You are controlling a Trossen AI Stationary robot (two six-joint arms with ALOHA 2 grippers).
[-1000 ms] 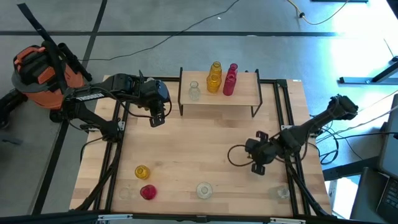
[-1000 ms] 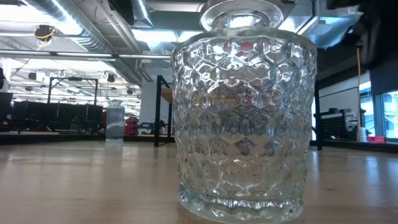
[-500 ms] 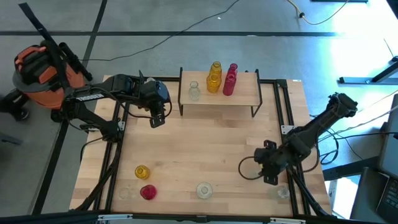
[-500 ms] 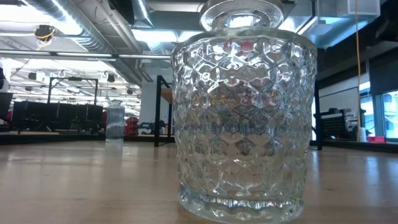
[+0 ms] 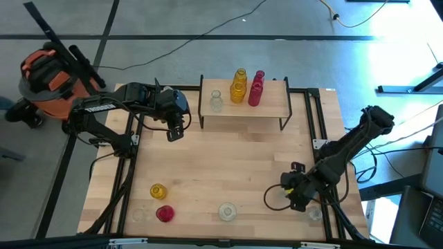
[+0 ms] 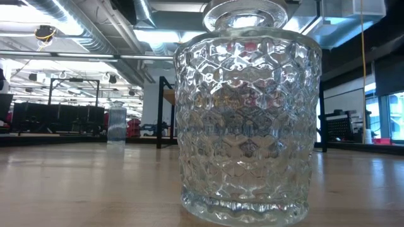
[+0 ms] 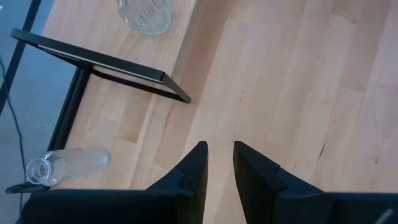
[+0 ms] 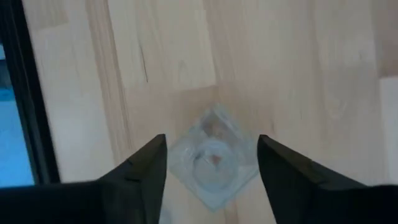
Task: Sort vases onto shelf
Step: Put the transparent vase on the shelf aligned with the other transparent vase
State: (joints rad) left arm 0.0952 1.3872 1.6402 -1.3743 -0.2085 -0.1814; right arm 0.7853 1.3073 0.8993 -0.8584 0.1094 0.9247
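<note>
Right gripper (image 5: 299, 200) reached the clear vase (image 5: 315, 214).

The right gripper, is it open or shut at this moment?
Open: the right gripper fingers stand wide apart, either side of a clear vase, not touching it.

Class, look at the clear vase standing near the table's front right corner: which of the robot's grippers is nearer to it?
Right. The right gripper hangs open just beside the clear vase, its fingers framing it from above. The left gripper waits far across the table, near the shelf.
</note>
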